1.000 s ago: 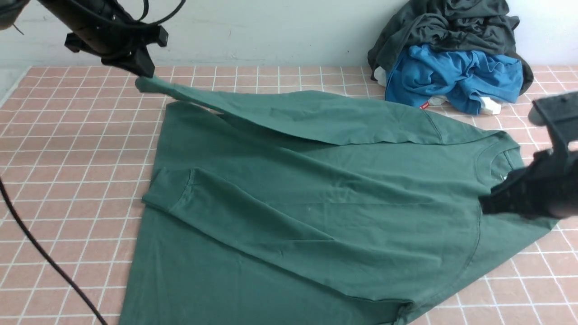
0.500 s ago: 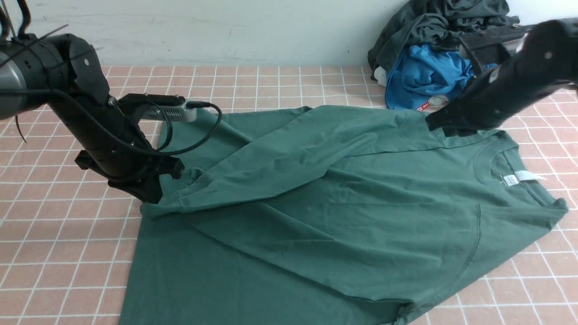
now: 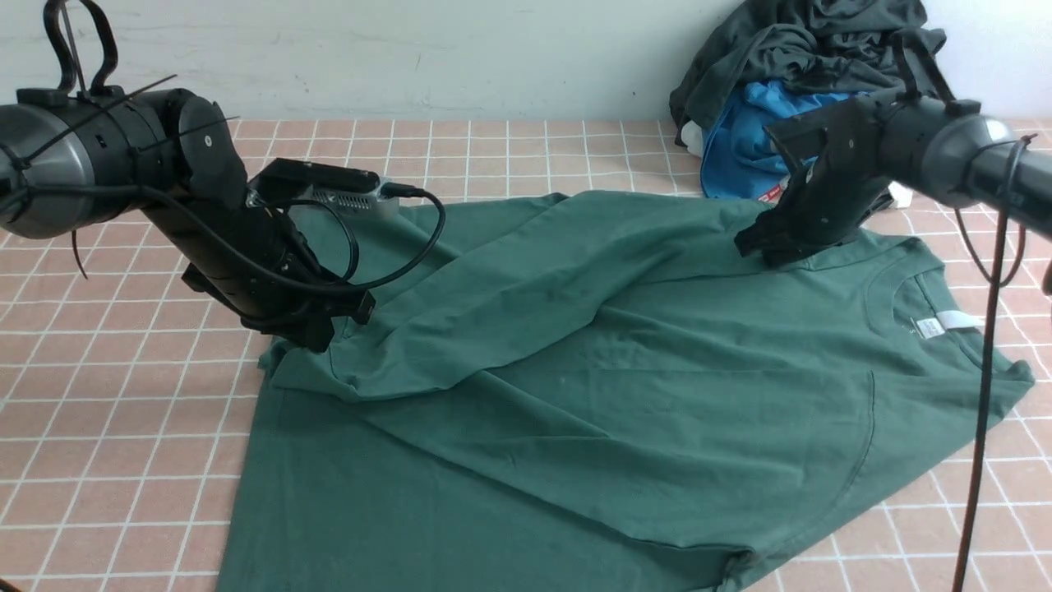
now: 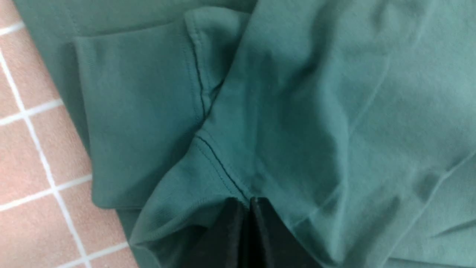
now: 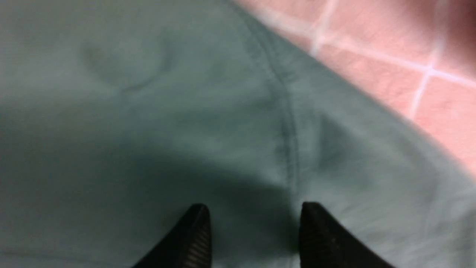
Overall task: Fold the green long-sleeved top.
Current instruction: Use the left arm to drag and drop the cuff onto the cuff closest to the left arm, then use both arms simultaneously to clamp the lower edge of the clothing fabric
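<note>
Robotics lab test bench, by the look: flat salmon-pink surface (image 3: 123, 427) printed with a white square grid, bare off-white wall (image 3: 493, 49), black cable-tied left arm (image 3: 123, 156) and right arm (image 3: 945, 148) over a spread dark-green long-sleeved cotton top (image 3: 616, 395), dark grey-black garment (image 3: 822, 41) and bright blue garment (image 3: 740, 140) heaped against the wall.

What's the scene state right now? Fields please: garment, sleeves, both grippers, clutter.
garment: green long-sleeved top spread on the tiled table, collar toward the robot's right, white neck label showing
sleeves: both lie across the body; cuffs meet by the left gripper
left gripper: shut on a sleeve cuff
right gripper: open, over the shoulder seam, holding nothing
clutter: blue garment and dark grey garment piled at the far right by the wall
</note>
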Motion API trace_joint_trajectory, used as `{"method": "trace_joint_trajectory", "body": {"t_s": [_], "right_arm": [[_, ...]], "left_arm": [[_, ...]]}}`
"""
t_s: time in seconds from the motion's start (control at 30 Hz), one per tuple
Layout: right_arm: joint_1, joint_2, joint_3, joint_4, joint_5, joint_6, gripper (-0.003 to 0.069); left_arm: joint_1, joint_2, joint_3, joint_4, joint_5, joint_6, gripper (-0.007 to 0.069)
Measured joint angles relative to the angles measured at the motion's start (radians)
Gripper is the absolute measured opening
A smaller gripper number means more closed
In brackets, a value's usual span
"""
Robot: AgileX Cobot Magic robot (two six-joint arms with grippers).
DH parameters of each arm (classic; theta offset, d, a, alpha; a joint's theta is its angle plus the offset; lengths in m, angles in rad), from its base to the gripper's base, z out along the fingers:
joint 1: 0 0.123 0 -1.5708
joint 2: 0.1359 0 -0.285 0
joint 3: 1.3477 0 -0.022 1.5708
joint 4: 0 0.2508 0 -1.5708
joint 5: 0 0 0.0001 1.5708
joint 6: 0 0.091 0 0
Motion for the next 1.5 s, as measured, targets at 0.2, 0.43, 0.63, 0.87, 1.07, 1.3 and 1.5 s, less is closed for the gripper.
{"method": "trace_joint_trajectory", "body": {"t_s": [0.2,0.43,0.63,0.87,1.07,1.3,1.5], "right_arm": [[-0.017,0.017,-0.032,0.003,0.039,-0.056,0.0048],[-0.057,0.003,-0.05,0.004,0.103,-0.101,-0.0002],[-0.119,-0.034,-0.058,0.094,0.13,-0.105,-0.0003],[-0.126,-0.043,-0.058,0.232,0.192,-0.193,0.0076],[-0.126,-0.11,-0.058,0.247,0.26,-0.193,0.0223],[-0.114,-0.35,-0.055,0.327,0.362,-0.15,0.0216],[0.008,-0.594,0.142,0.378,0.362,-0.201,0.0127]], "left_arm": [[0.0,0.0,0.0,0.003,-0.03,0.0,-0.0001],[0.0,-0.004,0.0,0.06,-0.085,0.006,-0.0001],[0.0,-0.023,0.0,0.147,-0.108,0.007,-0.0001],[0.0,-0.034,0.002,0.171,-0.101,0.054,0.0098],[0.0,-0.135,0.008,0.221,-0.082,0.051,0.03],[-0.022,-0.391,0.013,0.123,0.016,0.024,0.0366],[-0.126,-0.54,0.124,-0.062,0.272,0.134,0.0367]]}}
